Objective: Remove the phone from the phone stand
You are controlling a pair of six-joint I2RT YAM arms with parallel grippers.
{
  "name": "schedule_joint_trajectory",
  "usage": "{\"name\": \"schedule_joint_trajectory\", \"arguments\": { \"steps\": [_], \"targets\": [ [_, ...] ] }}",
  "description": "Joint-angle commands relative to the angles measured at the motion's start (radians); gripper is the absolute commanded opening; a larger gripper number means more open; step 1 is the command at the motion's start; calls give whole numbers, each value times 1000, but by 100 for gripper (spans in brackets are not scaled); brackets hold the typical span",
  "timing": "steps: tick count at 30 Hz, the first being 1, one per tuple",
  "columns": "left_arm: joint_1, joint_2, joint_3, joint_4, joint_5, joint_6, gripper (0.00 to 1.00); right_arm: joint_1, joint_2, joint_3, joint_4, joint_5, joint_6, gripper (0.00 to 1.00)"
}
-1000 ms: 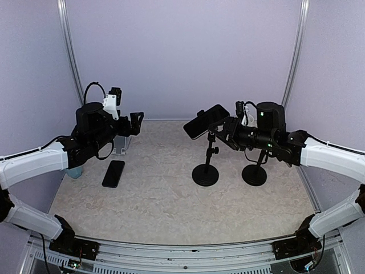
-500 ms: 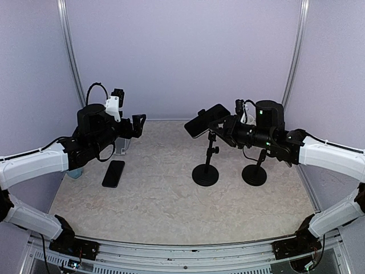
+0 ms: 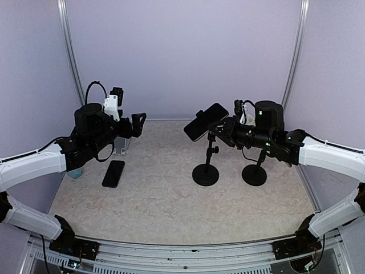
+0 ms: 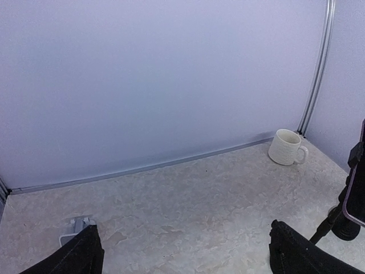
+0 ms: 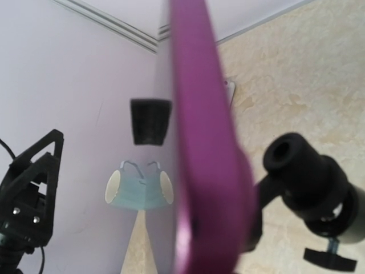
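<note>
One black flat phone (image 3: 113,173) on beige marbled table (image 3: 159,211), below left gripper (image 3: 137,123), its fingers spread wide. Black round-based phone stand (image 3: 206,171) beneath right gripper (image 3: 224,126); whether that gripper is closed cannot be told. Purple-edged dark phone (image 3: 205,121) tilted in the stand's cradle, at the right gripper's tips. White ribbed mug (image 4: 287,147) beyond.

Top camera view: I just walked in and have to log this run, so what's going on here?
The right arm's gripper is up against the right end of the dark, purple-edged phone, which sits tilted on top of the black round-based phone stand. I can't tell whether its fingers have closed on the phone. The phone is not yet off the stand. The left gripper hovers open and empty on the left, near a second black phone lying flat.
</note>
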Motion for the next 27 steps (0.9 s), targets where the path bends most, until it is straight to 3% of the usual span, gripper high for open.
{"name": "schedule_joint_trajectory", "arguments": {
  "steps": [1, 8, 16, 27],
  "targets": [
    [-22, -17, 2, -19, 56, 19, 99, 5, 4, -25, -40, 17, -61, 18],
    [-71, 28, 30, -26, 293, 40, 99, 3, -4, -42, -70, 21, -149, 10],
    [-192, 215, 206, -132, 373, 101, 99, 2, -2, -41, -38, -44, -232, 0],
    [-239, 414, 432, -258, 415, 171, 99, 1, 10, -20, -42, -97, -265, 0]
  ]
}}
